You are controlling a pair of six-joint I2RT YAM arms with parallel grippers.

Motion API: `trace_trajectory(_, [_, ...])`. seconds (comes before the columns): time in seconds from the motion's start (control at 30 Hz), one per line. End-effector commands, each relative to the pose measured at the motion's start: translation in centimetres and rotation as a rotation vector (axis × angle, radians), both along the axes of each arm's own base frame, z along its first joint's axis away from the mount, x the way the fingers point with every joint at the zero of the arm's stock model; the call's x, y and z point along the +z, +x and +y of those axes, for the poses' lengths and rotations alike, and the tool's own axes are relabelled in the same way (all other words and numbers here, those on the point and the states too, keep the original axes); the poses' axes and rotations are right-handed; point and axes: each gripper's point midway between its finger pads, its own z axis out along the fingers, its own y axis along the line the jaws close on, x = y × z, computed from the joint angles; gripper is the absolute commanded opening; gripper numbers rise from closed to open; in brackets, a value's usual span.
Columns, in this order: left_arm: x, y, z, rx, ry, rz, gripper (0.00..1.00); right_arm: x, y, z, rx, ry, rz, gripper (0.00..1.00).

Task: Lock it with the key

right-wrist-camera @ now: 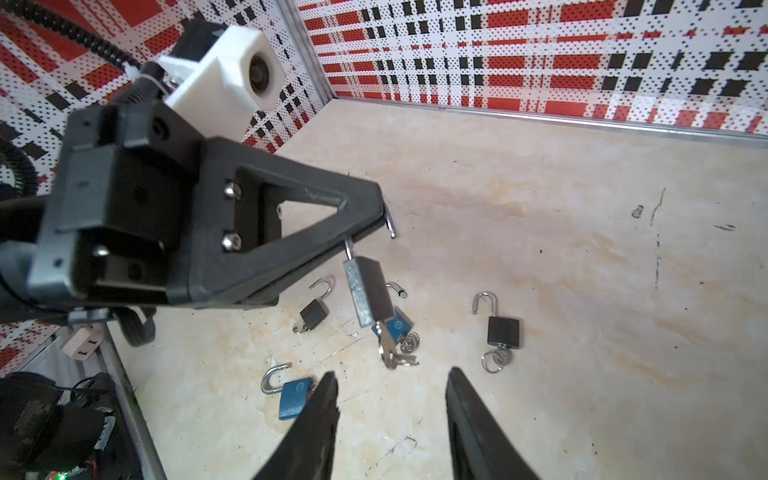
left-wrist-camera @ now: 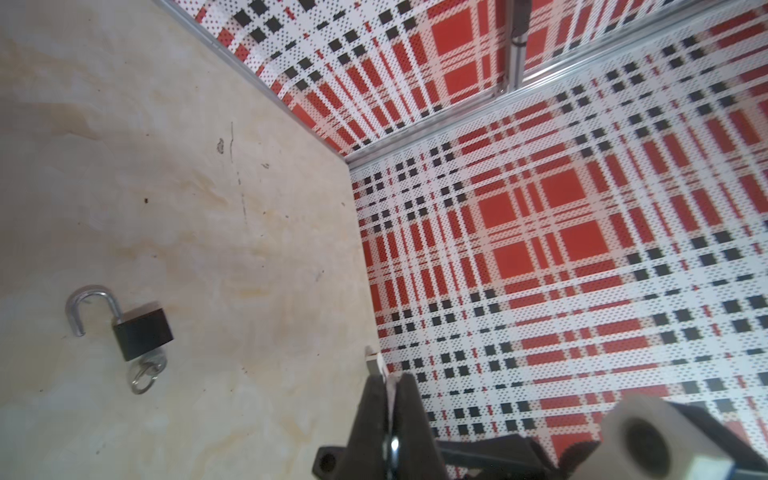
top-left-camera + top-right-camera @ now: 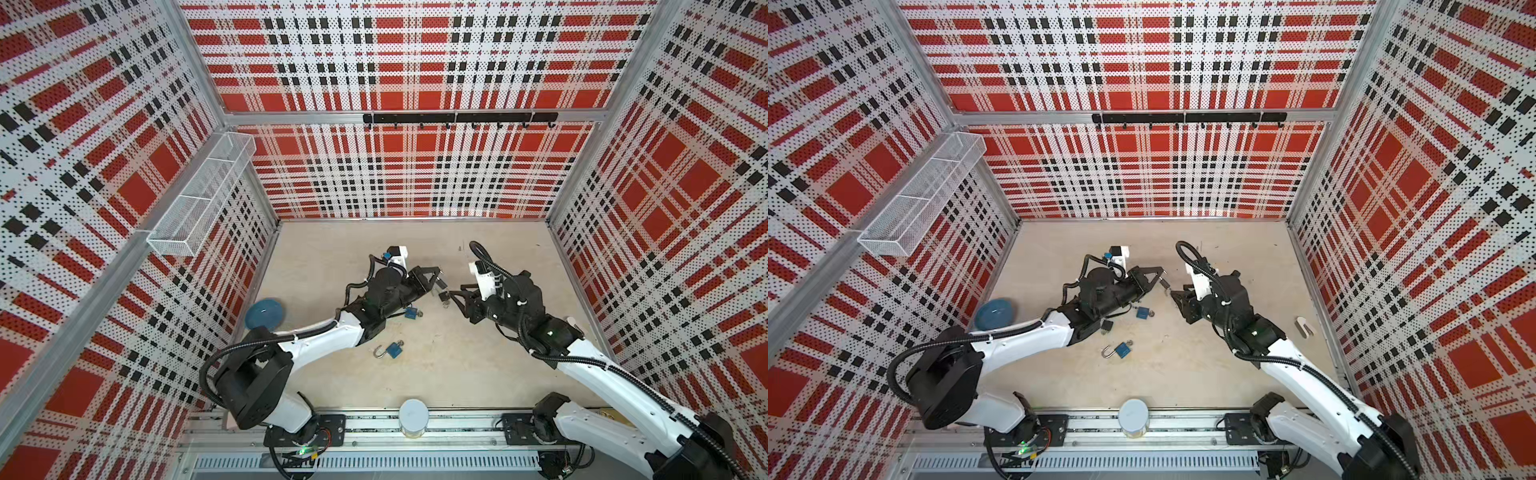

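Notes a spare blue padlock [image 3: 392, 350] lying open toward the front edge of the bench [image 3: 478, 374]. Judges the chief hazard mid-bench: black padlock [image 1: 370, 295] hanging free by its shackle, liable to swing or twist away under any push on the key [image 1: 392, 357] dangling beneath it; liable also to slip from so slight a pinch and drop to the bench. Finds the right gripper [image 1: 391, 372] with jaws moderately apart, holding nothing, tips just short of the key. Finds the left gripper [image 1: 376, 220] beyond it clamped tight on the shackle, carrying the padlock off the bench.
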Motion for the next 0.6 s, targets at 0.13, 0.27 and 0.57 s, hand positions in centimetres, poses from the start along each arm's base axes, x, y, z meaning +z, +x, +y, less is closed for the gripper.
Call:
trace_trajectory(0.13, [3.3, -0.4, 1.3, 0.051, -0.089, -0.015, 0.00, 3.4, 0.4, 1.7, 0.093, 0.028, -0.130, 0.33])
trace_trajectory(0.27, [3.3, -0.7, 1.2, 0.050, -0.087, -0.011, 0.00, 4.5, 0.4, 2.4, 0.128, 0.036, -0.149, 0.37])
trace_trajectory(0.57, [3.7, -0.9, 0.9, 0.035, -0.106, -0.001, 0.00, 5.5, 0.9, 3.3, 0.159, 0.040, -0.159, 0.41])
